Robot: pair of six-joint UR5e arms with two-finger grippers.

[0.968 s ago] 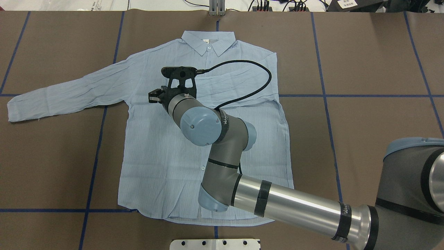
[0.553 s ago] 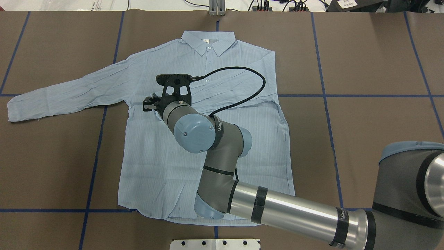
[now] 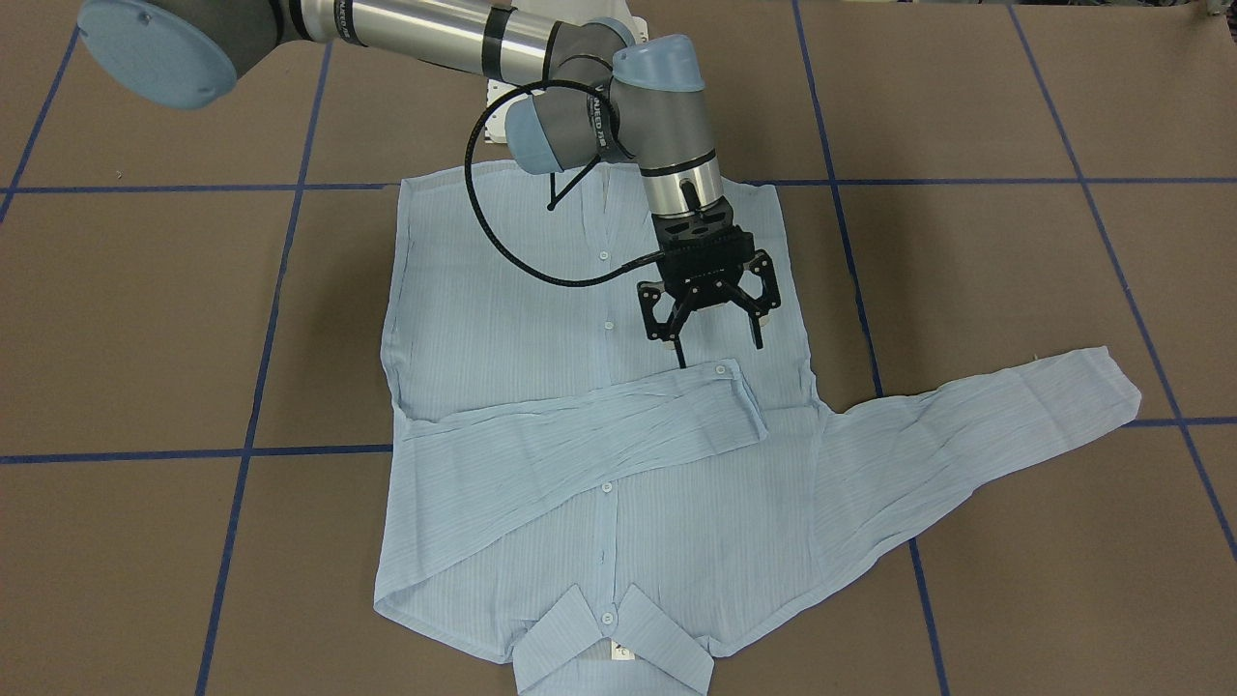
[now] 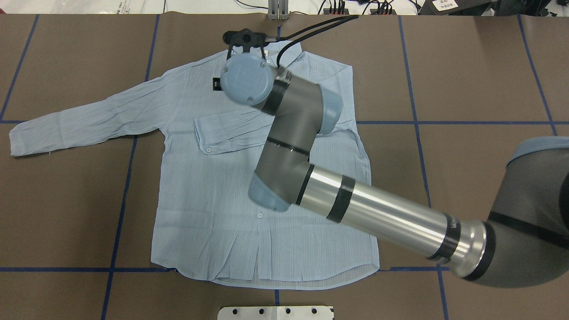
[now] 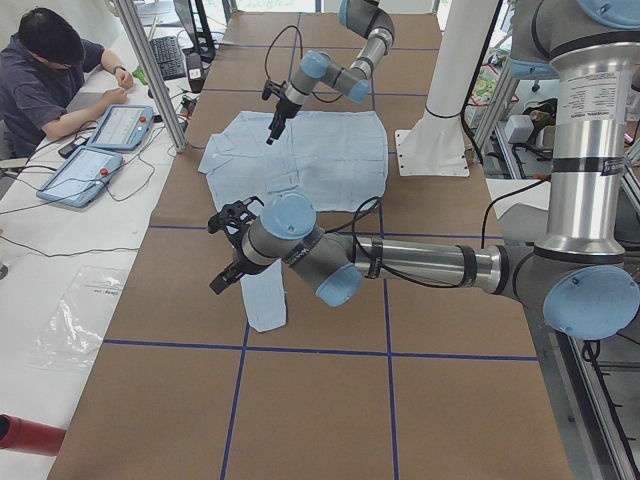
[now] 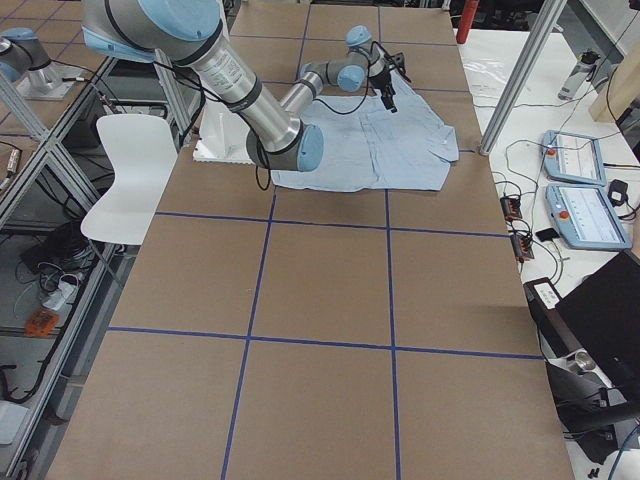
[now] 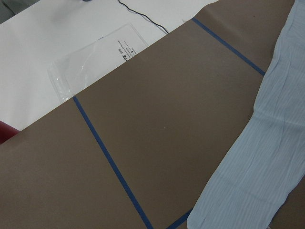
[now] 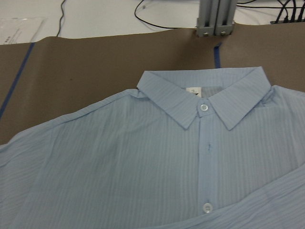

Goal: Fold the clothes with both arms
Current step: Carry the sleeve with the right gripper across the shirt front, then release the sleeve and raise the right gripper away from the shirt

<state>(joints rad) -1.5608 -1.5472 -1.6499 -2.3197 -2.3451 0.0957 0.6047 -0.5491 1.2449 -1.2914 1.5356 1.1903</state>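
- Robot's right gripper [image 3: 711, 329] hangs just above the shirt [image 3: 503, 329], jaws spread wide & holding nothing, fingertips pointing down at the cloth close to the cuff [image 3: 727, 385] of the folded sleeve [image 3: 580, 425]
- That sleeve lies across the chest, its cuff w/ a white btn past the front placket, toward the robot's left
- A black cable [image 3: 480, 217] loops from the gripper's mount back to the right arm [image 4: 355, 209], which reaches in over the shirt's hem & body
- Shirt lies flat, front up & buttoned, in the middle of the brown table [image 3: 145, 309]; collar [image 8: 205, 98] on the side far from the robot, hem on the near side
- The other sleeve [image 3: 986, 416] is stretched out flat toward the robot's left, across the blue tape lines [image 3: 319, 450]
- The left gripper [image 5: 220, 250] is raised off the table near that sleeve's end; shown only by the side cam, so can't tell if its jaws are apart or together
- Left wrist cam: sleeve end [image 7: 257, 181], bare table & a clear plastic bag [image 7: 95, 62] on the white surface past the table's edge
- A person [image 5: 45, 80] sits across from the robot at a white side surface, forearms resting on it
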